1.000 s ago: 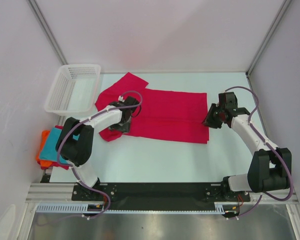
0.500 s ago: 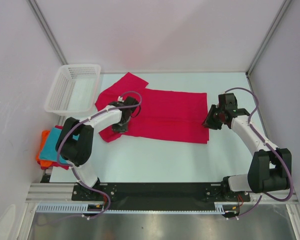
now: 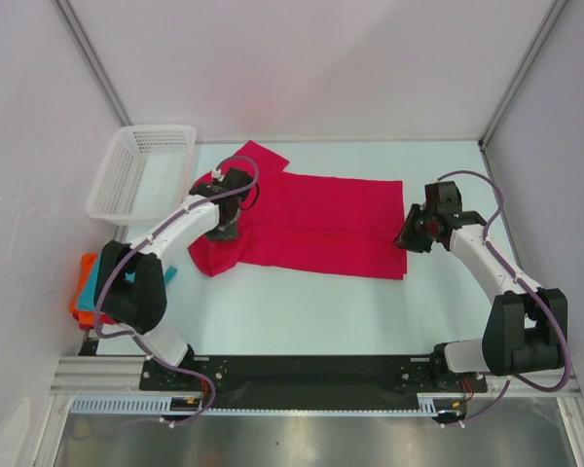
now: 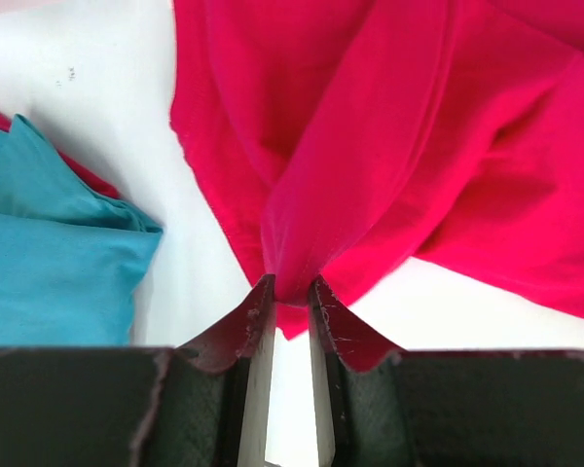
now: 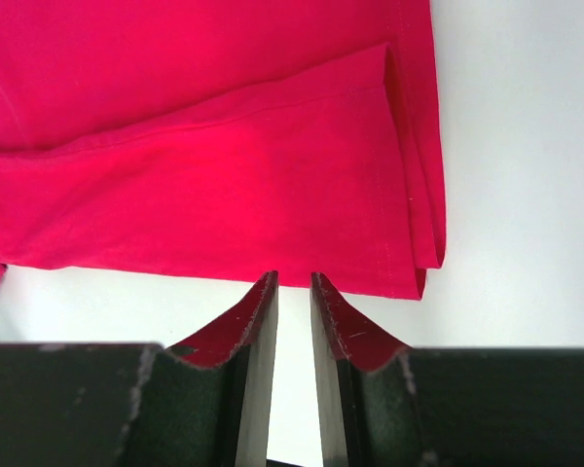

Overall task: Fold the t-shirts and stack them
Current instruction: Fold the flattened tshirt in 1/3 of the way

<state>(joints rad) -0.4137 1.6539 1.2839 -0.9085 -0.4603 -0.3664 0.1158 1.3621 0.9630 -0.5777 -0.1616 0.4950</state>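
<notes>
The crimson-pink t-shirt (image 3: pixel 321 224) lies spread lengthwise across the table's middle. My left gripper (image 3: pixel 222 232) is shut on a bunched fold of its left sleeve end (image 4: pixel 419 126), and the cloth rises in pleats from the fingertips (image 4: pixel 263 292). At the shirt's right hem corner (image 5: pixel 224 175) my right gripper (image 3: pixel 406 240) stands with its jaws narrow, and the hem's edge lies just beyond the tips. A teal t-shirt (image 3: pixel 97 277) lies on an orange one (image 3: pixel 78 300) at the table's left edge. The teal cloth (image 4: pixel 49 253) also shows in the left wrist view.
A white mesh basket (image 3: pixel 154 128) stands at the back left corner, close to the shirt's far sleeve. Walls enclose the table on three sides. The left arm's elbow hangs over the teal and orange pile.
My left gripper has shut on the sleeve cloth and moved back and left with it, its elbow swinging left over the pile. The right gripper has stayed in place.
</notes>
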